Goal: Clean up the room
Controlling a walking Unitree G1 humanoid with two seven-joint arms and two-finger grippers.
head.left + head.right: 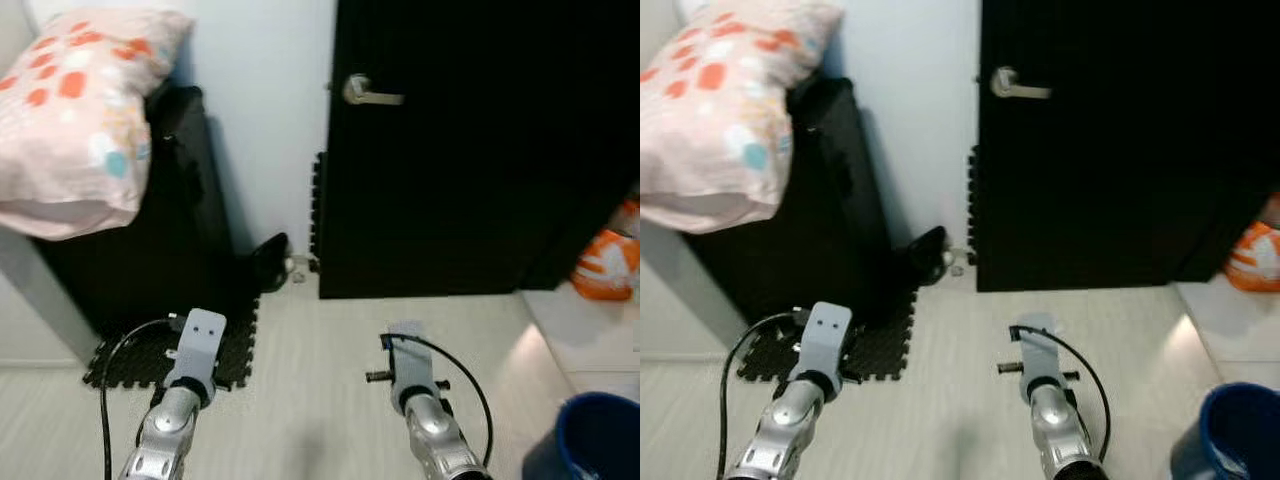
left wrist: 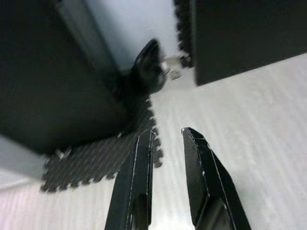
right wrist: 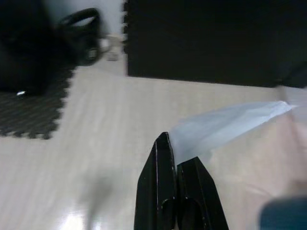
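Right hand (image 3: 176, 158): my two black fingers are pressed together, a thin, see-through sheet pinched between them, held above the pale wood floor (image 1: 320, 380).
Left hand (image 2: 167, 139): my fingers stand a little apart, with floor showing through the gap; they grip nothing and hang over the floor just beside the edge of the black foam mat (image 1: 135, 362).
Pale sheet (image 3: 225, 124): a thin, see-through film is held in my right fingertips, stretching away toward the door.
Blue bin (image 1: 592, 438): a dark blue tub sits on the floor to my right, close to my right arm, cut off by the frame's corner.
Foam mat: its jigsaw-edged tiles lie on the floor under the black cabinet (image 1: 150, 240), near my left arm.
Black shoe (image 1: 270, 262): it lies on the floor against the white wall, in the corner between the cabinet and the door, with some small bits beside it too small to make out.
Pillow (image 1: 78, 115): pink with red and teal spots, resting on top of the cabinet.
Door (image 1: 480, 140): black, open, with a silver lever handle (image 1: 366, 93).
Orange item (image 1: 606, 262): orange-and-white, on the floor far right, beside the door.
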